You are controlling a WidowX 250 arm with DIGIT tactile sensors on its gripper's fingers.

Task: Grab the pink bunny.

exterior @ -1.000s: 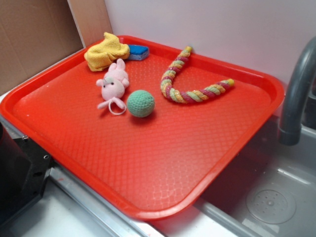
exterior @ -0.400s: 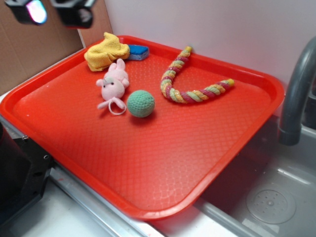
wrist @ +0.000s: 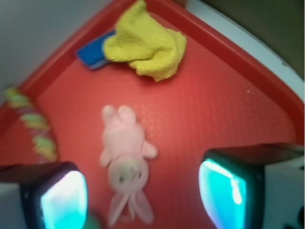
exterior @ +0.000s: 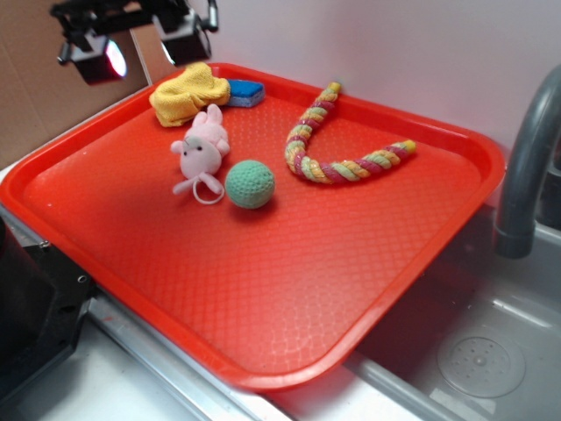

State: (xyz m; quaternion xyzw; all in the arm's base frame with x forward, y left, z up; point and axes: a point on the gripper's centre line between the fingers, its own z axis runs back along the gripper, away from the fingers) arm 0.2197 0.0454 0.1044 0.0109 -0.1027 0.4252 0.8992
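The pink bunny [exterior: 202, 149] lies on the red tray [exterior: 289, 289] at the back left, its whitish loop cord toward the front. In the wrist view the bunny [wrist: 125, 162] lies below and between the two fingers, ears toward the bottom edge. My gripper [exterior: 138, 48] hangs open and empty high above the tray's back left corner, up and left of the bunny. Its two glowing pads [wrist: 64, 200] stand wide apart.
A green crocheted ball [exterior: 250, 183] sits just right of the bunny. A yellow cloth [exterior: 188, 92] and a blue block [exterior: 245, 91] lie behind it. A braided rope [exterior: 337, 149] curves at the back. A grey faucet [exterior: 530, 167] and sink [exterior: 478, 360] are at right.
The gripper has come into view at the top left and moved down and right toward the bunny. The things on the tray have not moved.
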